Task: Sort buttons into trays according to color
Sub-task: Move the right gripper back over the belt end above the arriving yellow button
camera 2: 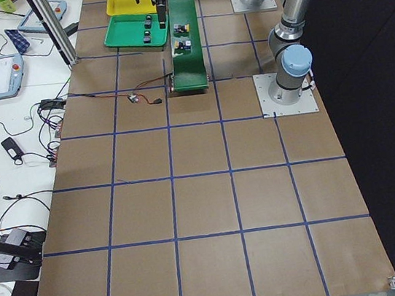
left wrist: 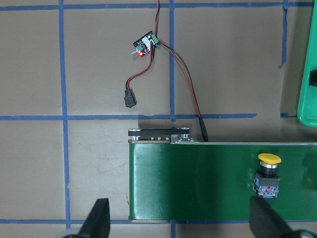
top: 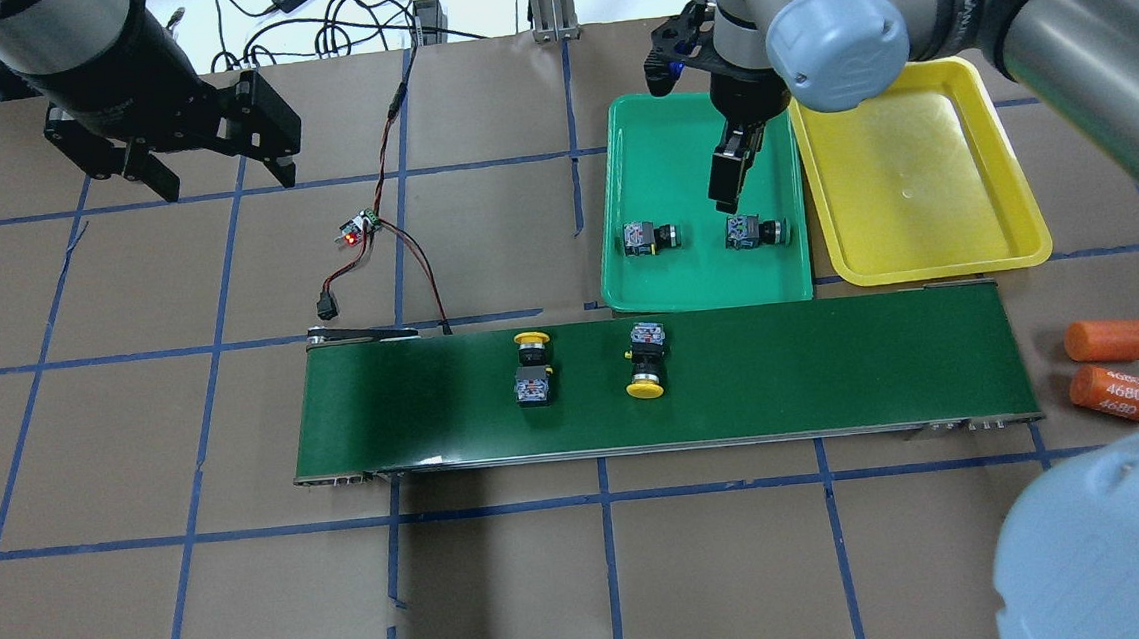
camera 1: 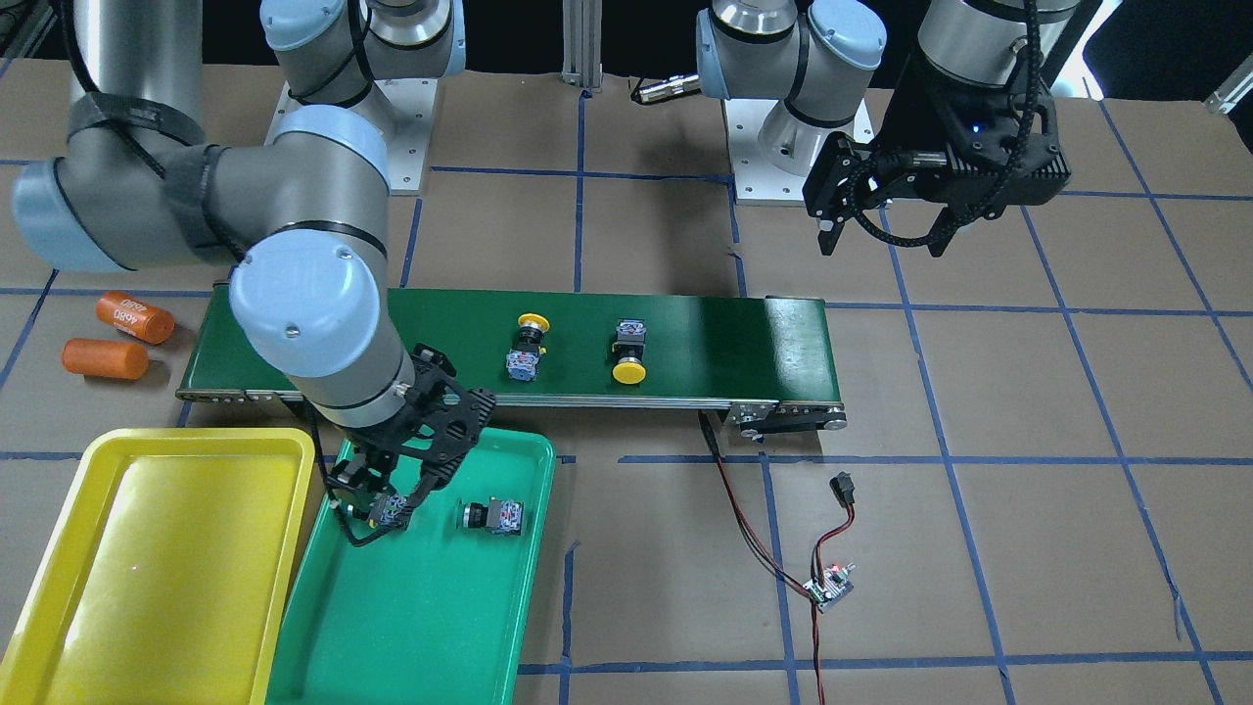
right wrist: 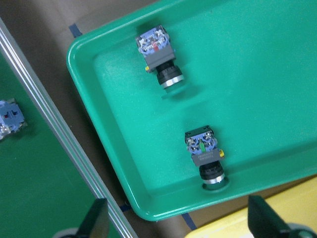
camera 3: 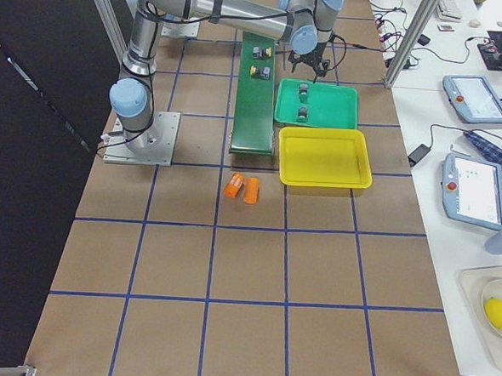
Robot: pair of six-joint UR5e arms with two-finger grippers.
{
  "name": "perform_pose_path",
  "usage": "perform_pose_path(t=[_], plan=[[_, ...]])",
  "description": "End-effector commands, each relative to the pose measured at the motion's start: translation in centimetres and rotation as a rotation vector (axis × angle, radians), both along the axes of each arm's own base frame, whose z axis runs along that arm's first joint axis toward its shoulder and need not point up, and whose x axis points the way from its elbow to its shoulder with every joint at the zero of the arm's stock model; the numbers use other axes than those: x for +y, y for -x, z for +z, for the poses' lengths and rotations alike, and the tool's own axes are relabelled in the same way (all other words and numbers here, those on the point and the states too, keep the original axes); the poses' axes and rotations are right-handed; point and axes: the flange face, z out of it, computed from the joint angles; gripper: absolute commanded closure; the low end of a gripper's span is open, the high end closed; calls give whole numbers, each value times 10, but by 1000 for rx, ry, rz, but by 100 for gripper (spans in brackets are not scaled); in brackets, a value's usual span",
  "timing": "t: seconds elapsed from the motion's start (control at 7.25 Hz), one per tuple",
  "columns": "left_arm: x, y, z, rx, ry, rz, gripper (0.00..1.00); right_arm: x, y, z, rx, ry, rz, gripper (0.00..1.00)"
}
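Overhead exterior: yellow buttons [top: 643, 359] lie on their sides across the belt [top: 833, 361], caps opposite ways, robotward of the right gripper [top: 724, 198], spread empty over the green tray [top: 698, 290]; the left gripper [top: 219, 174], also spread empty, hangs farther off

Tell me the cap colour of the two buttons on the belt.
Yellow on both buttons; the overhead view shows it best.

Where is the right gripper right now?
In the overhead view the right gripper hangs over the green tray's right half, jaws open, just above the button nearer the yellow tray.
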Motion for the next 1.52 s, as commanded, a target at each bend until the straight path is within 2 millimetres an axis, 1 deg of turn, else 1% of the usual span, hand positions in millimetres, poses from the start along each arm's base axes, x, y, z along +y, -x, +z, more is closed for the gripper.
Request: perform_pose_path(t=[0.0,0.14,0.28,0.41,0.55,0.69,0.83,0.96,1.1,1.24,1.38], plan=[[-2,0,-2,0,-3,0,0,7,63,0,16,-31,-197,0],[-1,0,-1,0,-1,0,0,28,65,-2,28,-39,-290,0],[-1,0,-1,0,0,0,0,61,62,0,35,-47,-387,0],[-1,0,1,0,4,0,0,87,65,-18,49,-22,-507,0],[-1,0,6,1,14,0,0,101,65,-32,43,75,-643,0],[1,1,2,0,5,-1,0,122,65,-41,44,97,-737,0],[-1,0,0,0,4,0,0,140,62,-43,50,89,-811,0],[-1,0,0,0,4,0,0,147,62,-50,64,75,-935,0],[-1,1,0,0,4,-1,0,149,59,-52,60,66,-1030,0],[0,1,0,0,2,-1,0,149,60,-55,70,62,-1047,0],[-1,1,0,0,4,-1,0,149,60,-55,75,65,-1034,0]])
